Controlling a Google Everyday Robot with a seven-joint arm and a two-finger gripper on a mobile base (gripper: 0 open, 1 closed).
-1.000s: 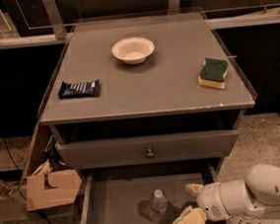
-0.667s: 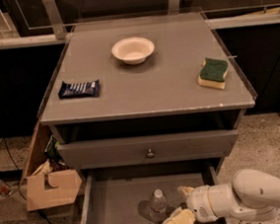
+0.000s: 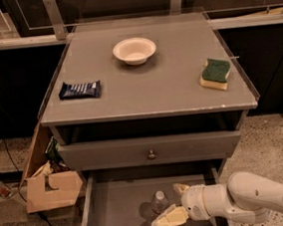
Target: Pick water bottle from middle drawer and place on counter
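The water bottle [image 3: 159, 202] stands upright in the open middle drawer [image 3: 111, 213], seen from above with its white cap showing. My gripper [image 3: 173, 204] reaches into the drawer from the right on a white arm. Its pale fingers are spread, one [image 3: 180, 188] behind the bottle and one [image 3: 169, 219] in front, right beside the bottle. The fingers are open around the bottle's right side. The counter [image 3: 148, 79] is the grey cabinet top above.
On the counter are a white bowl [image 3: 134, 50], a dark blue snack bar [image 3: 79, 89] and a green and yellow sponge [image 3: 215, 73]. A closed drawer front with a knob [image 3: 151, 154] sits above the open drawer. A cardboard box [image 3: 51, 186] lies on the floor at left.
My gripper has moved left inside the drawer, closing in on the water bottle. The bottle has not moved.
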